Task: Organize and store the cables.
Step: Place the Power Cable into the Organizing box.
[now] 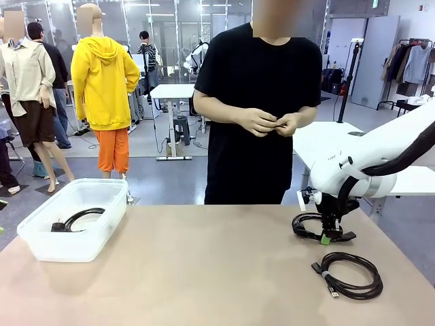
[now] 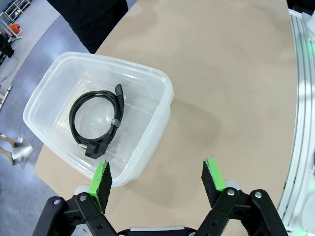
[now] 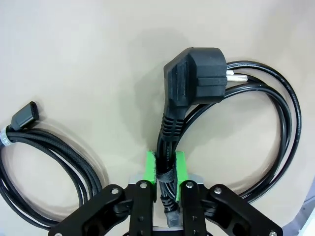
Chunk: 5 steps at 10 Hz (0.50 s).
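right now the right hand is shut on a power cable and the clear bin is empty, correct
Not quite. The clear bin is not empty: one coiled black cable lies in it, as the left wrist view shows. The right hand is indeed shut on a power cable.

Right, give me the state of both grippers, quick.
left gripper: open, holding nothing.
right gripper: shut on the coiled power cable.

Black cables (image 3: 194, 78); translucent bin (image 1: 75, 246); tan table (image 1: 204, 272)
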Available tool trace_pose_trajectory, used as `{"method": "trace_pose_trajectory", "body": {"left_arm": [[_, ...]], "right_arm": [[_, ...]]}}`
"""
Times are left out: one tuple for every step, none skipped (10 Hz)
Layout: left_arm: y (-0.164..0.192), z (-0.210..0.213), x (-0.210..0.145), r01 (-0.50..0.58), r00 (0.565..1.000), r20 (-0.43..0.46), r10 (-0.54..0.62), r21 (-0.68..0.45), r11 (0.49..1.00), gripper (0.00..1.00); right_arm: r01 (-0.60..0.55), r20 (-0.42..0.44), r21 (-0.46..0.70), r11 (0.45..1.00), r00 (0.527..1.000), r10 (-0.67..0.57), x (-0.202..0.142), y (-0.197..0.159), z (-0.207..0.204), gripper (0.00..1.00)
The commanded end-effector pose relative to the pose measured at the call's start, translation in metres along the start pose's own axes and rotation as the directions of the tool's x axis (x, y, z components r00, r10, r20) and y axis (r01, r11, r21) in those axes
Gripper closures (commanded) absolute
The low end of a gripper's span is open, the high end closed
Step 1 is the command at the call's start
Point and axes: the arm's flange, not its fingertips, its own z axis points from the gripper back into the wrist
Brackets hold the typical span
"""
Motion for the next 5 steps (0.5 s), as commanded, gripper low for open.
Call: {"method": "trace_pose_trajectory", "body": {"left_arm": [[-0.002,0.0,0.002,-0.012,1.0,-0.003,0.012,0.006,1.0,0.07],[-0.002,0.0,0.002,-0.012,1.0,-0.003,0.012,0.006,1.0,0.07],[-0.002,0.0,0.002,-0.012,1.0,-0.003,0.012,0.006,1.0,0.07],[-0.002,0.0,0.002,-0.012,1.0,-0.003,0.012,0.006,1.0,0.07],[-0.002,0.0,0.002,-0.012,1.0,-0.003,0.012,0.006,1.0,0.07]], "right_arm": [[0.016,-0.044,-0.004,1.0,0.999,-0.016,0.014,-0.005,0.024,1.0],[-0.011,-0.043,0.036,0.999,0.999,0.013,0.026,-0.002,0.043,1.0],[-0.013,-0.083,0.011,1.0,0.996,0.014,0.043,0.007,0.069,1.0],[-0.019,-0.096,0.02,1.0,0.995,0.021,0.052,0.013,0.082,1.0],[-0.019,-0.133,0.026,0.999,0.991,0.022,0.073,0.025,0.094,1.0]]}}
